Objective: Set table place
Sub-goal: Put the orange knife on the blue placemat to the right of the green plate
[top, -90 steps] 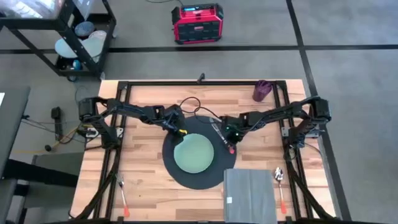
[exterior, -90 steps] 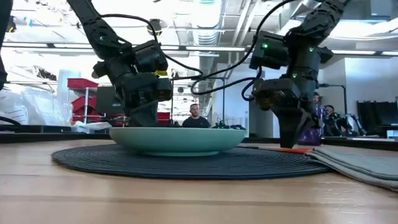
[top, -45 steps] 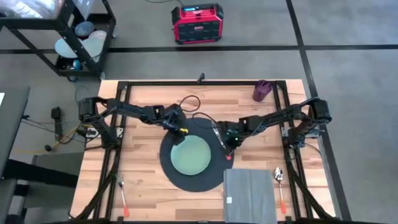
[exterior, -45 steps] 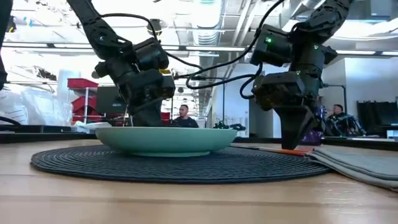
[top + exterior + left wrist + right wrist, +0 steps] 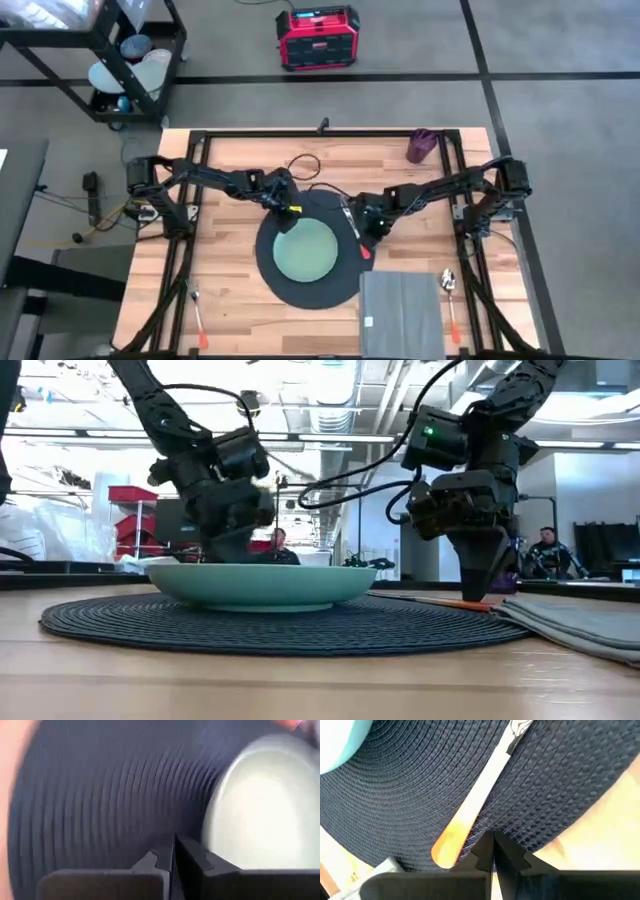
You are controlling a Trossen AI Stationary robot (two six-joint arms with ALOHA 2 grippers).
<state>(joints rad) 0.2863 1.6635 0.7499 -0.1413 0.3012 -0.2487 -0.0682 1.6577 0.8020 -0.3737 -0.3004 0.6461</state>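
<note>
Round dark placemat (image 5: 300, 270) lying mid-bench (image 5: 230, 300) under the green plate (image 5: 308, 252), left hand (image 5: 173, 851) clenched over its far-left rim, right hand (image 5: 493, 849) clenched at its right edge beside an orange-handled utensil (image 5: 470, 817), head cut off.

The placemat (image 5: 306, 252) is laid near the middle of the table (image 5: 240, 300), and a plate (image 5: 305, 253) is set on it, roughly centred. A utensil (image 5: 475, 810) is laid on the placemat's right part, just beside the plate. A folded napkin (image 5: 400, 313) is placed at the front right, its corner touching the placemat's edge. A spoon (image 5: 450, 300) is found right of the napkin, a fork (image 5: 198, 318) at the front left, and a cup (image 5: 419, 146) at the rear right corner.
</note>
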